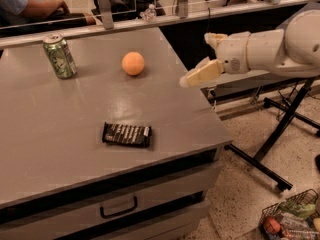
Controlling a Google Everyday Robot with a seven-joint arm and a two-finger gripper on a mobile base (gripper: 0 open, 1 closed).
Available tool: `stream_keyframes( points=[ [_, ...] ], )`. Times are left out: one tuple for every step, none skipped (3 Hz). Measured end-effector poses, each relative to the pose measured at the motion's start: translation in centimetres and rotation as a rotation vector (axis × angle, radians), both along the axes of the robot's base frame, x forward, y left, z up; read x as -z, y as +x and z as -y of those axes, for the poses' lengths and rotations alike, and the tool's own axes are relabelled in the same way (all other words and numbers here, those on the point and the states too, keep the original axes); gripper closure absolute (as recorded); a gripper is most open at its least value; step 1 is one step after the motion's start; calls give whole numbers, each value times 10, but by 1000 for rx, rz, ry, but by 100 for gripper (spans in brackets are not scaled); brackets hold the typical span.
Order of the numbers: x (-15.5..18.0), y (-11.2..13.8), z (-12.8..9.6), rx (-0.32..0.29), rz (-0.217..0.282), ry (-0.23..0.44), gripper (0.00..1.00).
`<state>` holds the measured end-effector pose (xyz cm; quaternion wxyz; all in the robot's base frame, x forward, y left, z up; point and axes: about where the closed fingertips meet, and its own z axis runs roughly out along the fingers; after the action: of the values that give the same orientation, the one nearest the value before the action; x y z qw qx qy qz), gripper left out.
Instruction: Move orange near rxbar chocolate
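The orange (133, 63) sits on the grey worktop (45, 119), toward its far side. The rxbar chocolate (127, 134) lies flat, well nearer the camera than the orange and well apart from it. A green can (59, 56) stands upright to the left of the orange. The gripper (196, 59) hovers right of the orange, above the worktop's right edge, its jaws released and spread, holding nothing.

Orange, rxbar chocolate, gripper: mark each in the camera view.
orange (133, 63): camera view, middle of the fruit.
rxbar chocolate (126, 134): camera view, middle of the dark wrapper.
gripper (195, 59): camera view, midway between its open fingertips, right of the orange, holding nothing.
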<state>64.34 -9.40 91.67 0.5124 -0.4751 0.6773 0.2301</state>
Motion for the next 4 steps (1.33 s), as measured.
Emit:
stream_keyframes(
  points=[
    [18, 17, -13, -1, -10, 9, 0],
    [30, 34, -34, -39, -3, 45, 0],
    [43, 54, -63, -96, -2, 57, 0],
    [52, 66, -81, -114, -15, 53, 0]
  ],
)
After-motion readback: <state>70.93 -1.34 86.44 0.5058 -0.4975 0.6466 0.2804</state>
